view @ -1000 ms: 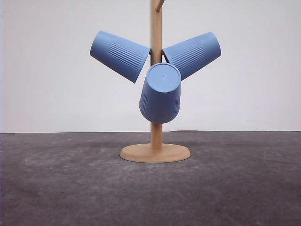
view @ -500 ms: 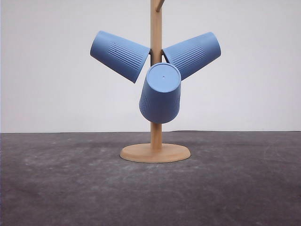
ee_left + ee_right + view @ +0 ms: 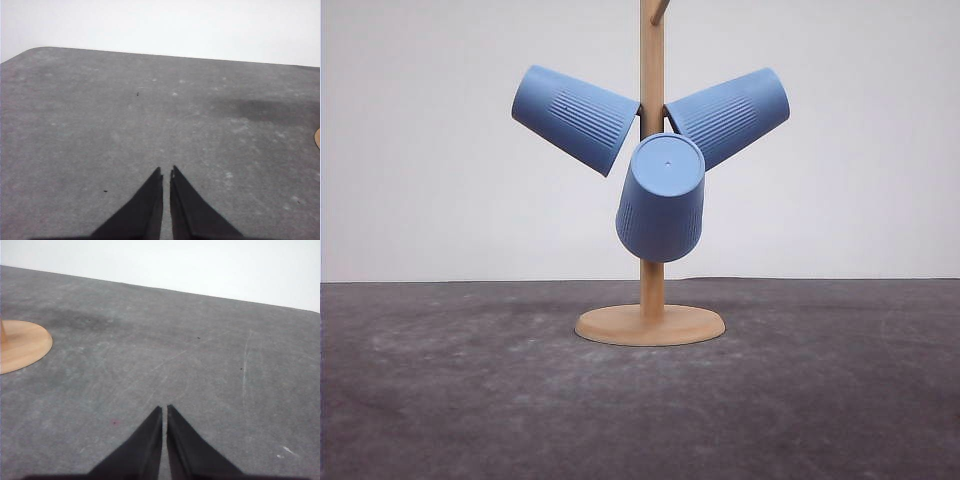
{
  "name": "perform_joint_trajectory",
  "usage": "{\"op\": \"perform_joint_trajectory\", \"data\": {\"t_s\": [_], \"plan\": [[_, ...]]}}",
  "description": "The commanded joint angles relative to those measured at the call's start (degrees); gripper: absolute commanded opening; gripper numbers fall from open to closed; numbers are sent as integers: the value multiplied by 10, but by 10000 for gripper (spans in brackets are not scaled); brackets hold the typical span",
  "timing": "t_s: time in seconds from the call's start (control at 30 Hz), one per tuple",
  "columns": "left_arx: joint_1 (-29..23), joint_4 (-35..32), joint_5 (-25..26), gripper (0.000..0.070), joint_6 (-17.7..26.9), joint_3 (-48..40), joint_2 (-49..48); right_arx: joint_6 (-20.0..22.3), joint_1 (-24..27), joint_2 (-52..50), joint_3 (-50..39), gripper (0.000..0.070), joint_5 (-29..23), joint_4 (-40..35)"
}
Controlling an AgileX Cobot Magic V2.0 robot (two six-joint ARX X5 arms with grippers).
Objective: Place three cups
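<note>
L gripper (image 3: 166, 172) is clenched w/ nothing between its black tips, which nearly touch above bare grey table (image 3: 100, 125); a sliver of the wooden base (image 3: 317, 138) shows at the picture edge. R gripper (image 3: 164, 410) is likewise closed & empty over the table, w/ the round base off to one side, well apart from the tips. Front view: 1 wooden stand (image 3: 651, 270), upright post on a round base at table centre, carrying 3 light-blue ribbed cups, all hung on pegs, none on the table. Left cup (image 3: 574, 118): long axis tilted, flat bottom up & out to the left, mouth down toward the post. Right cup (image 3: 730, 115): mirror of that, bottom up & out to the right, mouth at the post. Front cup (image 3: 661, 198): hangs in front of the post, flat bottom tipped up toward the camera, mouth pointing down & away. The 3 cups cluster close around the post.
</note>
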State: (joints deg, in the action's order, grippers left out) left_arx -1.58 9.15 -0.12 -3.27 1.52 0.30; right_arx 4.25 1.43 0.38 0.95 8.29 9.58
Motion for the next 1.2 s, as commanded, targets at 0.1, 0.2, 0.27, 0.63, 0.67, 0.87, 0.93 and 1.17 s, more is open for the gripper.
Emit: {"op": "perform_joint_trajectory", "data": {"t_s": [0.1, 0.2, 0.27, 0.63, 0.67, 0.87, 0.93, 1.17], "plan": [[1, -6, -1, 0, -3, -8, 0, -7, -1, -2, -2, 12, -2, -7], [1, -6, -1, 0, -3, -8, 0, -7, -1, -2, -2, 11, -2, -7], [1, -6, -1, 0, -3, -8, 0, -7, -1, -2, -2, 12, -2, -7], [1, -6, -1, 0, -3, -8, 0, -7, -1, -2, -2, 11, -2, -7], [1, -7, -1, 0, -3, -8, 0, -7, -1, -2, -2, 11, -2, -7], [1, -6, -1, 0, -3, -8, 0, -7, -1, -2, -2, 11, -2, -7], [1, -7, -1, 0, -3, -8, 0, -7, -1, -2, -2, 12, -2, -7], [1, -6, -1, 0, -3, -8, 0, -7, -1, -2, -2, 12, -2, -7]]}}
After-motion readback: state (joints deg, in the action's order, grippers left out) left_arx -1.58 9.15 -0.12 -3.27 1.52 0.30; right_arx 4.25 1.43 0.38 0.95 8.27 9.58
